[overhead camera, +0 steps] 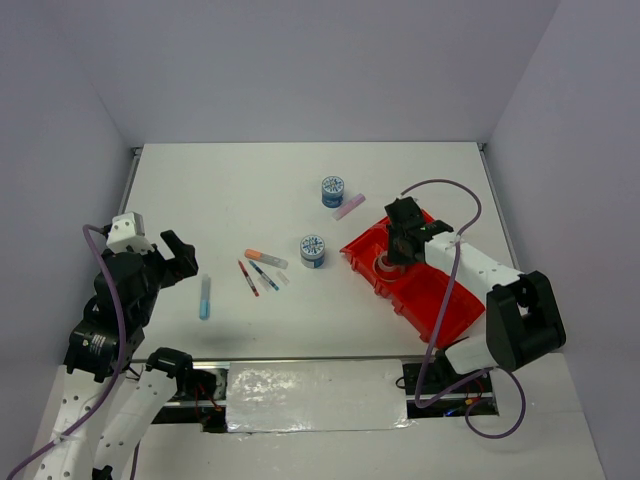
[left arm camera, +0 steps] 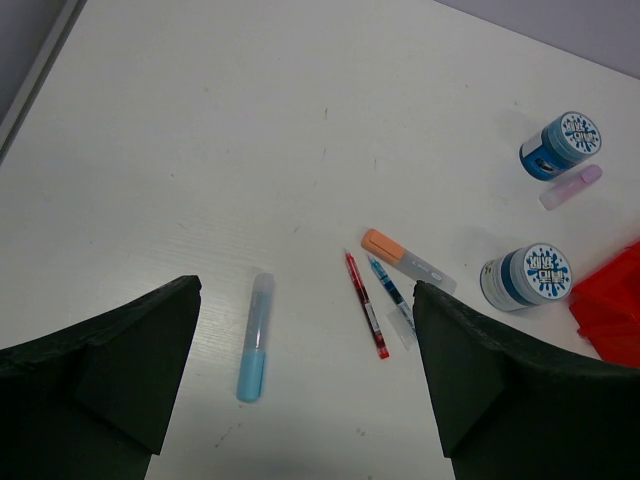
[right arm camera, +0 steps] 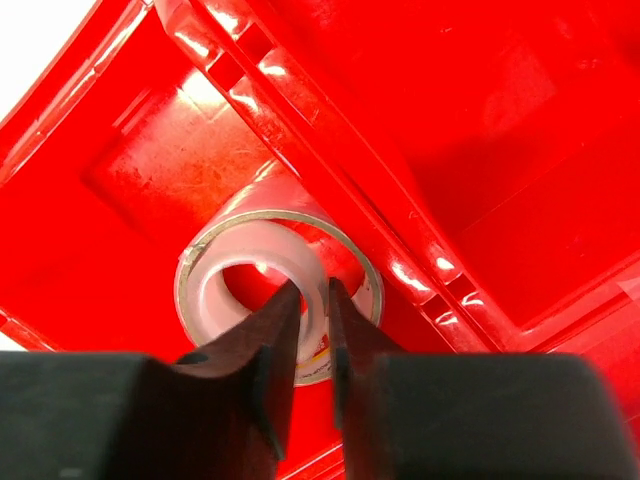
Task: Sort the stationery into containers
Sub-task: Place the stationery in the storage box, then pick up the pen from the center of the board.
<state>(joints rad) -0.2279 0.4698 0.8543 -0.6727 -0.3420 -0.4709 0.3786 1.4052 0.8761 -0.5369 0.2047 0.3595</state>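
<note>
The red divided tray (overhead camera: 440,300) lies at the right. My right gripper (overhead camera: 392,258) reaches down into its far-left compartment (right arm camera: 140,180). Its fingers pinch the wall of the clear tape ring (right arm camera: 215,285), one inside and one outside, with the ring resting on the tray floor. My left gripper (left arm camera: 305,290) hangs open above the table over a light blue marker (left arm camera: 253,338). A red pen (left arm camera: 366,317), a blue pen (left arm camera: 390,293) and an orange-tipped marker (left arm camera: 405,260) lie just to its right. Two blue-white jars (overhead camera: 333,191) (overhead camera: 313,250) and a pink stick (overhead camera: 349,207) sit left of the tray.
Grey walls close in the white table on three sides. A metal rail runs along the table's left edge (overhead camera: 128,185). A shiny strip (overhead camera: 315,395) lies between the two arm bases at the near edge. The right arm's cable (overhead camera: 445,185) loops above the tray.
</note>
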